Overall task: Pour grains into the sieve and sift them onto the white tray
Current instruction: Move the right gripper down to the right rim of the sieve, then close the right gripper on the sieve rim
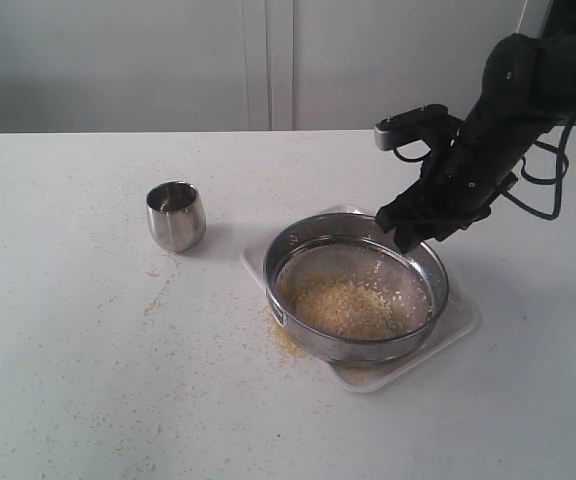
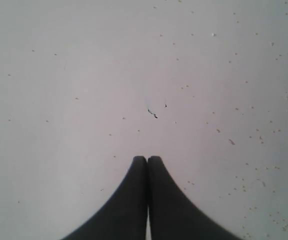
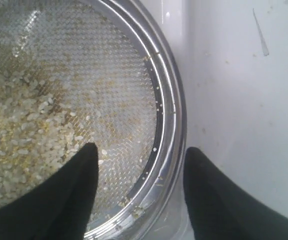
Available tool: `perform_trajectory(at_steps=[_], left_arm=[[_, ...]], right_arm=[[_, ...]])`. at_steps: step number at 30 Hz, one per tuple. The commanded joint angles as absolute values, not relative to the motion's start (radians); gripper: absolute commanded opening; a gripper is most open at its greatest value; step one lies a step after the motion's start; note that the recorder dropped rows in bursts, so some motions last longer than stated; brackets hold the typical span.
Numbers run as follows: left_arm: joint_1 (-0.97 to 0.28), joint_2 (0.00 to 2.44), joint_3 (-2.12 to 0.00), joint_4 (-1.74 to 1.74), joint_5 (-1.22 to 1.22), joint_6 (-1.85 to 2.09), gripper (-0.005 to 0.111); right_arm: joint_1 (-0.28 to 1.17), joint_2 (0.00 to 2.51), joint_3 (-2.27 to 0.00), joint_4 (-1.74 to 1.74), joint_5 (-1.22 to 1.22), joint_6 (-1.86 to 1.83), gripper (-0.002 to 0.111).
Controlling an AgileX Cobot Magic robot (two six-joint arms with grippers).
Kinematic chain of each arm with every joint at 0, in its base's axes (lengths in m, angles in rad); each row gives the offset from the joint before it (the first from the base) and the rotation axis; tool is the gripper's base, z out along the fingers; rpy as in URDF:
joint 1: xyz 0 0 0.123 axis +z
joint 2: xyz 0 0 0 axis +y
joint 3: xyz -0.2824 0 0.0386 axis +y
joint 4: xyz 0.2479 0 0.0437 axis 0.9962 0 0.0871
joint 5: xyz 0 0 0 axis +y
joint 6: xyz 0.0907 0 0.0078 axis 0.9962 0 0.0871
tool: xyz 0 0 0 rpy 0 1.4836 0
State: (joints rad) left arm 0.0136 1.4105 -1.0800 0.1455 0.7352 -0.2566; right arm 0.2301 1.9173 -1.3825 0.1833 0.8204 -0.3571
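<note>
The round steel-rimmed sieve (image 1: pixel 356 290) rests on the white tray (image 1: pixel 460 326) right of centre. A heap of pale beige grains (image 1: pixel 353 305) lies on its mesh, seen close up as grains (image 3: pixel 19 135) in the right wrist view. My right gripper (image 1: pixel 406 238) hangs open just above the sieve's far right rim (image 3: pixel 169 120); one finger is over the mesh, the other outside the rim, and nothing is held. My left gripper (image 2: pixel 147 158) is shut and empty over bare table dotted with stray grains; it is out of the exterior view.
A small rounded steel cup (image 1: pixel 176 215) stands upright on the table left of the sieve. Spilled yellow meal (image 1: pixel 283 338) lies on the table by the sieve's left side, with specks scattered farther left. A white wall rises behind the table's far edge.
</note>
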Motion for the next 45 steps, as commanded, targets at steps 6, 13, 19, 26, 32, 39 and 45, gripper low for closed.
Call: perform_trajectory(at_steps=[6, 13, 19, 26, 32, 39, 45], left_arm=[[0.017, 1.403, -1.077, 0.143, 0.748, -0.266, 0.000], [0.017, 1.403, -1.077, 0.143, 0.748, -0.266, 0.000], [0.017, 1.403, -1.077, 0.143, 0.748, -0.266, 0.000], [0.017, 1.403, -1.077, 0.143, 0.748, -0.266, 0.000], [0.017, 1.403, -1.077, 0.143, 0.748, -0.266, 0.000], [0.017, 1.403, -1.077, 0.143, 0.748, -0.266, 0.000], [0.017, 1.403, -1.077, 0.143, 0.748, -0.266, 0.000]], right_arm=[[0.233, 1.961, -1.388, 0.180, 0.761, -0.354, 0.049], [0.233, 2.009, -1.388, 0.180, 0.741, -0.354, 0.049], [0.233, 2.015, -1.388, 0.182, 0.724, -0.354, 0.028], [0.233, 2.015, -1.388, 0.186, 0.686, -0.363, 0.000], [0.233, 2.015, -1.388, 0.208, 0.682, -0.363, 0.000], [0.231, 1.988, -1.399, 0.215, 0.727, -0.363, 0.000], [0.226, 1.983, -1.446, 0.256, 0.809, -0.368, 0.000]])
